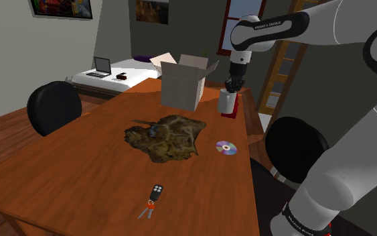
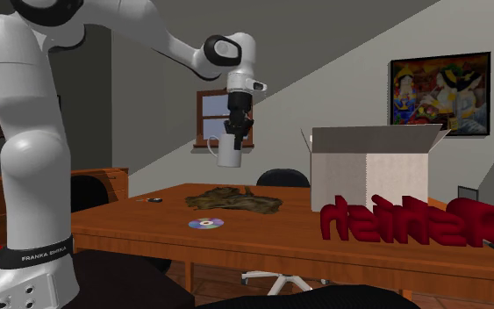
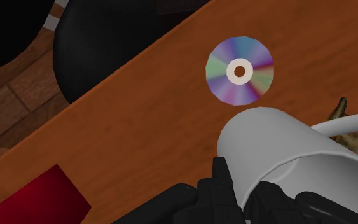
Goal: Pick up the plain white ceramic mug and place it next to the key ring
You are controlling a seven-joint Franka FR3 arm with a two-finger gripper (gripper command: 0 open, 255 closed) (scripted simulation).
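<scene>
My black gripper (image 1: pixel 232 87) is shut on the rim of a plain white mug (image 1: pixel 228 102) and holds it in the air over the table's far right part. In the second exterior view the mug (image 2: pixel 227 151) hangs from the gripper (image 2: pixel 238 132) well above the tabletop, handle toward that view's left. In the wrist view the mug (image 3: pixel 285 159) is clasped between the fingers (image 3: pixel 225 184). The key ring (image 1: pixel 152 199), a black fob with red-handled keys, lies near the table's front edge, far from the mug; it appears as a small dark item (image 2: pixel 153 201) in the second exterior view.
An open cardboard box (image 1: pixel 183 84) stands at the table's far end. A brown crumpled cloth (image 1: pixel 167 136) lies mid-table and a shiny disc (image 1: pixel 225 147) beside it. A red object (image 1: pixel 230 114) lies off to one side of the mug. Black chairs (image 1: pixel 53 106) stand at both long sides.
</scene>
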